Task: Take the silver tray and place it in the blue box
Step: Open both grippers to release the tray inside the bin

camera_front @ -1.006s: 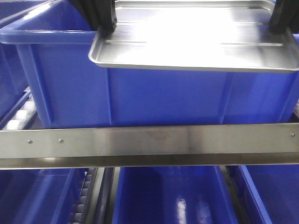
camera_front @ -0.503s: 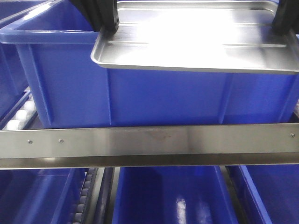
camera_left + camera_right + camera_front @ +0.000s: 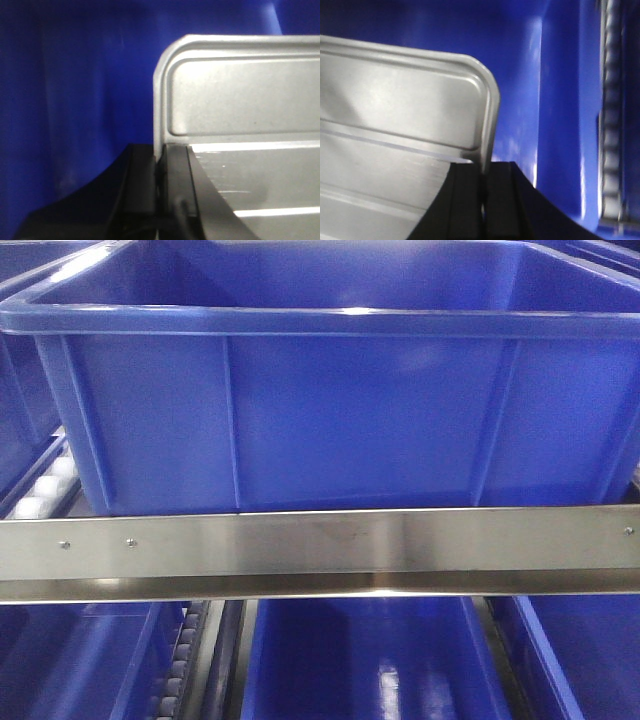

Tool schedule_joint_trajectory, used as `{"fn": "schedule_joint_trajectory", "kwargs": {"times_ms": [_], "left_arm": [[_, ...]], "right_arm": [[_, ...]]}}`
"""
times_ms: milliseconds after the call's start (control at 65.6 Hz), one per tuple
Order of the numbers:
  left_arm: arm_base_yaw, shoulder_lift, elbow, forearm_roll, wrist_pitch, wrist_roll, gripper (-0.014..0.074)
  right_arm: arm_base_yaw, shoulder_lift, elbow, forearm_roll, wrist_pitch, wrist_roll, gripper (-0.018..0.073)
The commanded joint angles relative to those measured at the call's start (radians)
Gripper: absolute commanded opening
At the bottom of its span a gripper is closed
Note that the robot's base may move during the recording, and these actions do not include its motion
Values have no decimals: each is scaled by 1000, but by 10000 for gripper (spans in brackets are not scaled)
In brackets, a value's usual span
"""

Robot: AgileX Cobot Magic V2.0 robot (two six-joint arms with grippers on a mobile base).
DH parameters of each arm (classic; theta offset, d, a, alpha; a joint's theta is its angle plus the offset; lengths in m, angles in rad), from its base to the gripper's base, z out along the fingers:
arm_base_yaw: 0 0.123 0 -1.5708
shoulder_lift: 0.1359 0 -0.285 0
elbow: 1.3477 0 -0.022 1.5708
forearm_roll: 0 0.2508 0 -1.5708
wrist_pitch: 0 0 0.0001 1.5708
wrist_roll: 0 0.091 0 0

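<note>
- Right now the left tool [image 3: 160, 167] is pinching the silver tray [image 3: 240, 90] by one end rim, and the right tool [image 3: 482, 187] is clamping the other.
- Blue is showing beyond it in both wrist views, but it is being held above the blue box [image 3: 320, 410].
- It is not touching bottom yet; letting go high, or one side first, is risking a tilted, clattering drop.

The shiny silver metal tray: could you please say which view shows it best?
The left wrist view: the shiny silver metal tray fills it sharply, rim pinched by the left gripper. The right wrist view shows another corner, blurrier, in the right gripper. The front view misses it, showing the blue plastic box.
</note>
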Motion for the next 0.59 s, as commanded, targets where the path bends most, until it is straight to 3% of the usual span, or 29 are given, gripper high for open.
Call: {"fn": "schedule_joint_trajectory", "kwargs": {"times_ms": [0, 229, 579], "left_arm": [[17, 13, -66, 12, -95, 21, -105], [76, 150, -81, -9, -248, 21, -105], [132, 308, -81, -27, -307, 21, -105]], "right_arm": [[0, 22, -72, -25, -115, -21, 59], [-11, 192, -110, -64, -180, -21, 59], [-54, 388, -110, -64, -249, -21, 59]]}}
